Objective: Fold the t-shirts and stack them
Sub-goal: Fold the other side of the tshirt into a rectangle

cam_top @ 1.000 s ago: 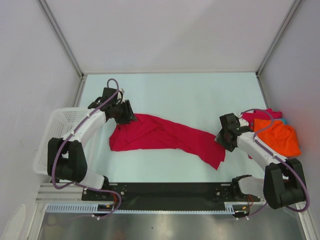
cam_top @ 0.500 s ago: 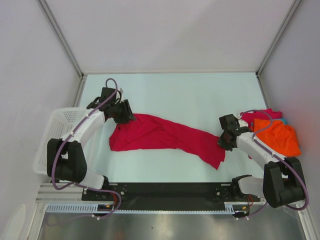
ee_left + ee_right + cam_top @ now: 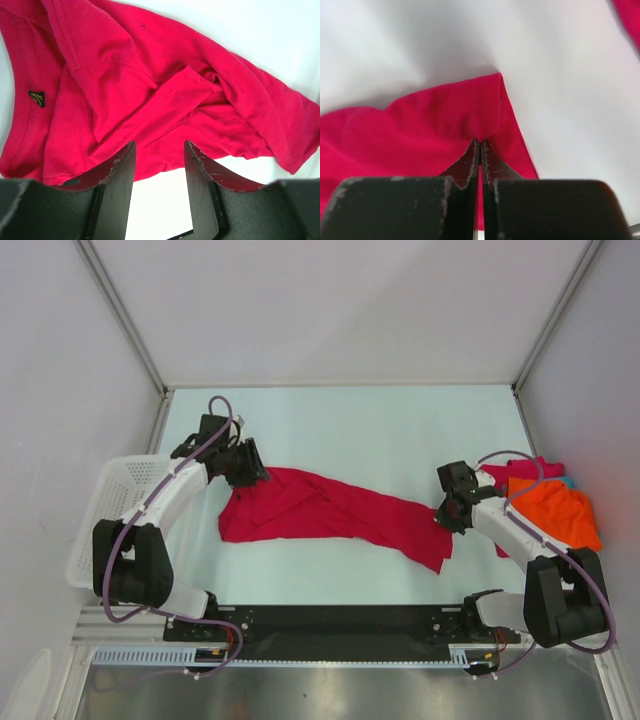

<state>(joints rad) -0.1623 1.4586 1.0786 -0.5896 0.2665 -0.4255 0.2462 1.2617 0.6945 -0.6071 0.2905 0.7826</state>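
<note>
A crimson t-shirt [image 3: 320, 508] lies crumpled and stretched across the table from left to right. My left gripper [image 3: 243, 465] sits at the shirt's far left corner. In the left wrist view its fingers [image 3: 122, 165] stand apart at the cloth's edge [image 3: 150, 75], with red cloth and bare table between them. At the shirt's right end, my right gripper [image 3: 447, 512] is shut, and the right wrist view shows its tips [image 3: 480, 141] pinching a fold of the red hem [image 3: 420, 130] close to a corner.
An orange shirt [image 3: 555, 512] lies on a magenta one [image 3: 520, 472] at the right wall, with a sliver of teal [image 3: 568, 481] beside them. A white lattice basket [image 3: 110, 510] hangs off the table's left edge.
My right gripper has closed from open onto the crimson shirt's right edge and shifted slightly toward the back. The left arm has barely moved.
</note>
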